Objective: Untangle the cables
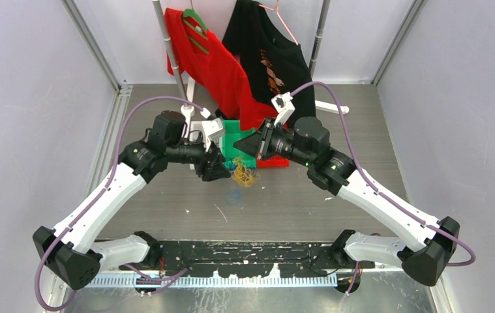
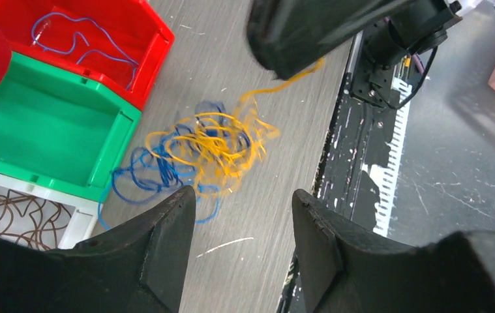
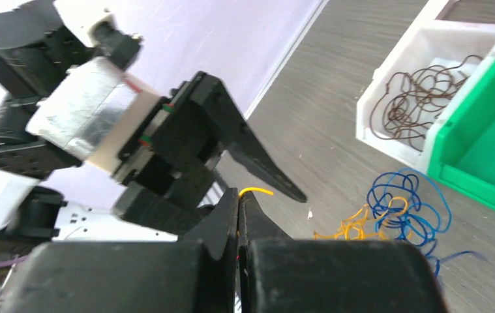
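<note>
My right pincer (image 3: 238, 195) pinches one thin yellow wire strand (image 3: 257, 190) of the loose yellow-and-blue cable clump (image 2: 205, 150) hanging in the air above the grey wood-grain table (image 2: 284, 98), while my left pincer (image 2: 244, 195) hangs half-open and empty near it, so an unanchored pull may drag the whole clump or tighten its knots.

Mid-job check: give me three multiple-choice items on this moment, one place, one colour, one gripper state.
1. Where do the brown wires lie? A red bin; B white bin; C table.
2. What colour strand does the right gripper pinch? A yellow; B blue; C brown.
3. The left gripper is: A shut on a wire; B shut, holding nothing; C open.
Answers: B, they lie inside the white bin; A, a yellow strand pokes from its closed fingers; C, its fingers stand apart above the cable tangle.
</note>
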Robot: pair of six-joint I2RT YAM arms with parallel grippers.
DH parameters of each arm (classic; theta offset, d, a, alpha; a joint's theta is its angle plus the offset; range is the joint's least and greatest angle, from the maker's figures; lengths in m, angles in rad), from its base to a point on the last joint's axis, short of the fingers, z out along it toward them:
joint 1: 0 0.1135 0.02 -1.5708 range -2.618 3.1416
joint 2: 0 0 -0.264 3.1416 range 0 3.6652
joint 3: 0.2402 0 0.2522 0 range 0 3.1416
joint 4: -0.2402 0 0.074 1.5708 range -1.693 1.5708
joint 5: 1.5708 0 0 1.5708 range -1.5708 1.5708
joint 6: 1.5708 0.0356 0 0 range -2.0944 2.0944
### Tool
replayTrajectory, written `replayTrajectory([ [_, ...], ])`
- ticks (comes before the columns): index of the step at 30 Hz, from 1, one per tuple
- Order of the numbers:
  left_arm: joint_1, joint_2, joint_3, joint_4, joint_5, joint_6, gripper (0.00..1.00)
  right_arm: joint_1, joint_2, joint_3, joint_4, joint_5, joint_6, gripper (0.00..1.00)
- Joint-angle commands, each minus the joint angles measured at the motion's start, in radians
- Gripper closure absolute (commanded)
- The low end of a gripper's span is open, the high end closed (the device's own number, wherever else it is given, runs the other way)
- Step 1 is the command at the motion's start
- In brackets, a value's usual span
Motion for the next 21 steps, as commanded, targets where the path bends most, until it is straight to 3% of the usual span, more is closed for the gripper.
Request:
replayTrajectory([
  [1,-0.011,-0.042,-0.070,0.236,-0.007,-0.070,0.45,0.004,-0.017,0.040,0.134,-0.111,0.046,0.99],
  [5,-0.033,-0.040,-0.077,0.202,0.020,0.030,0.51,0.004,-0.015,0.047,0.183,-0.151,0.055,0.99],
  [9,-0.051,-0.066,-0.105,0.104,0.064,0.236,0.57,0.005,-0.007,0.052,0.200,-0.184,0.063,0.99],
  [12,-0.053,-0.106,-0.122,0.099,0.064,0.308,0.72,0.004,-0.011,0.047,0.199,-0.193,0.064,0.99],
  [16,-0.059,-0.127,-0.121,0.140,0.044,0.258,0.93,0.004,-0.013,0.039,0.196,-0.183,0.051,0.99],
  [17,-0.060,-0.126,-0.114,0.151,0.035,0.229,0.97,0.005,-0.014,0.037,0.192,-0.176,0.043,0.95],
  [21,-0.060,-0.110,-0.071,0.178,-0.022,0.052,1.00,0.004,-0.030,0.002,0.155,-0.115,-0.006,0.57],
])
